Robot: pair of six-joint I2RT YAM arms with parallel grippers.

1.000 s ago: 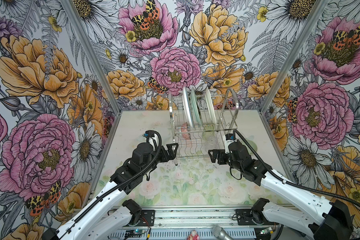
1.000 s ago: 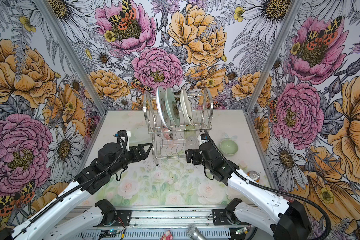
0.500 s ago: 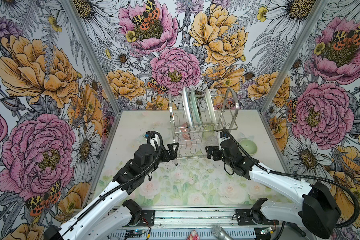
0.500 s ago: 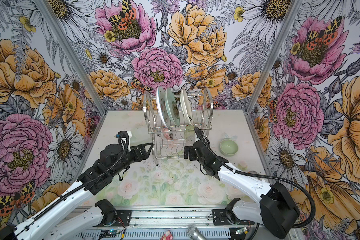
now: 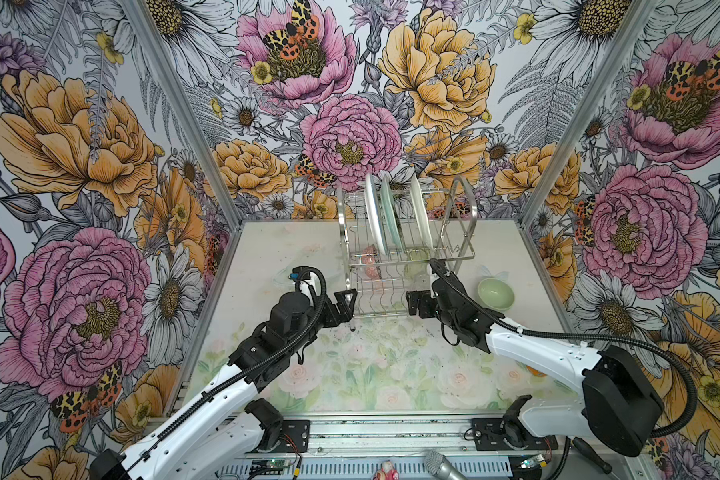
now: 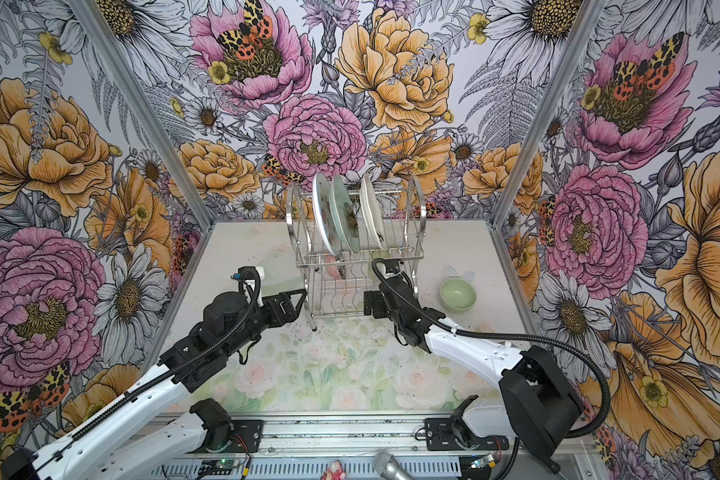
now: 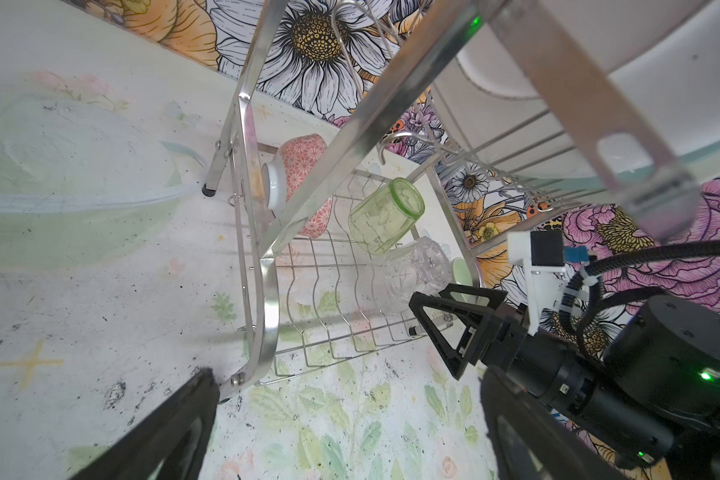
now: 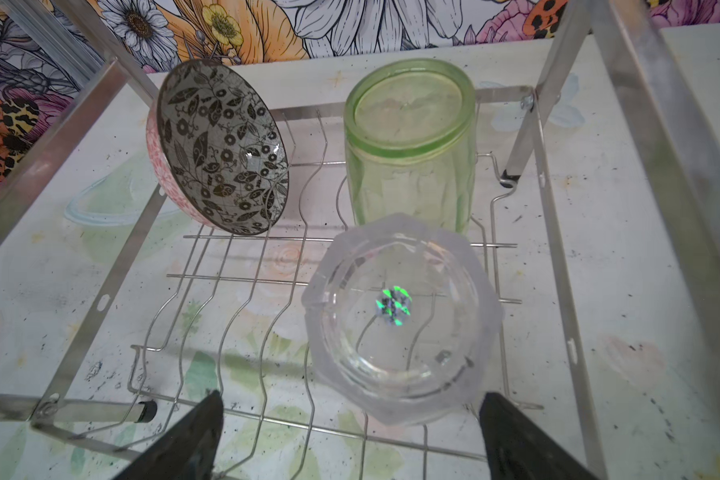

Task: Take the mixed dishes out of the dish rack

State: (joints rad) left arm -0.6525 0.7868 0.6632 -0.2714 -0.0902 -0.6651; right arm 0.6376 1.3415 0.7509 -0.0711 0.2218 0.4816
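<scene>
Hazard: right gripper (image 8: 350,419), jaws spread wide and empty, faces clear faceted glass tumbler (image 8: 400,320) lying on lower tier of chrome wire dish rack (image 8: 560,266); slick glass may slip or snag wires; left gripper (image 7: 346,399) likewise spread, empty.

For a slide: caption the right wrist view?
Open right end effector faces a clear faceted glass tumbler beside a green glass tumbler in the chrome wire dish rack.

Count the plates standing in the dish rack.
3, all upright in the dish rack's upper shelf: the white plate at the left, the pale aqua plate in the middle, the cream plate at the right. None seems hidden.
</scene>
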